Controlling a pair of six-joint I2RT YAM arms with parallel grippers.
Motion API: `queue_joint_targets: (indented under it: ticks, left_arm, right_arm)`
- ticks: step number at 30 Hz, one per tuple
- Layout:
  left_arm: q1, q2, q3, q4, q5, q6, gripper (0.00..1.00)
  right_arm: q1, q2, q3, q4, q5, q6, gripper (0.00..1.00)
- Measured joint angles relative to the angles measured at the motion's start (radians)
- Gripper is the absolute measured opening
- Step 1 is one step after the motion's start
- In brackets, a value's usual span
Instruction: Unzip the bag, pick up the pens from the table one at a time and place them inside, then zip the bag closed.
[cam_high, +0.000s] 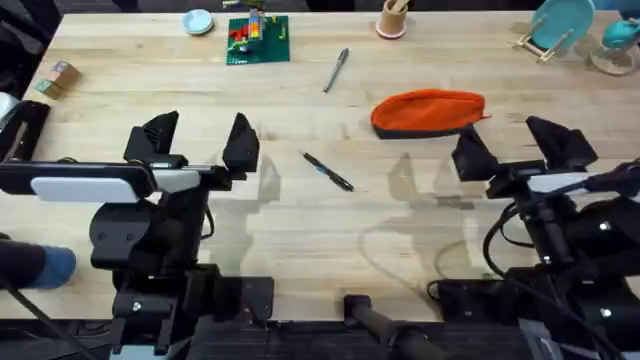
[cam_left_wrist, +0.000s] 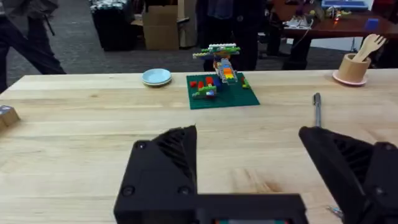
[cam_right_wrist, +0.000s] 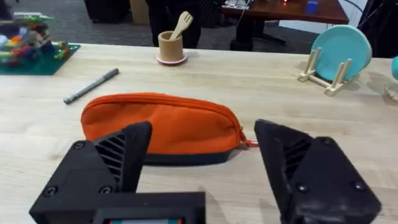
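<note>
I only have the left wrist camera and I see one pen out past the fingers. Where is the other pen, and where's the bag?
Observer: The other pen, the black pen, lies on the table near the middle, between the two grippers in the overhead view.
Operator: And the bag?
Observer: The bag sits just beyond the right gripper, which is open and facing it.
Operator: Is it zipped?
Observer: From the right wrist view the zipper looks closed, with the pull tab at the end nearer the plate rack.
Operator: How does the pen I see lie relative to the bag?
Observer: The grey pen lies apart from it, towards the green brick plate.
</note>
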Motion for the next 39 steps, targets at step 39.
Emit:
queue_joint_targets:
  ticks: [39]
  left_arm:
    - [0.000, 0.880, 0.852, -0.404, 0.467, 0.125, 0.992]
  right_arm:
    - [0.000, 0.695, 0.866, -0.609, -0.075, -0.034, 0.997]
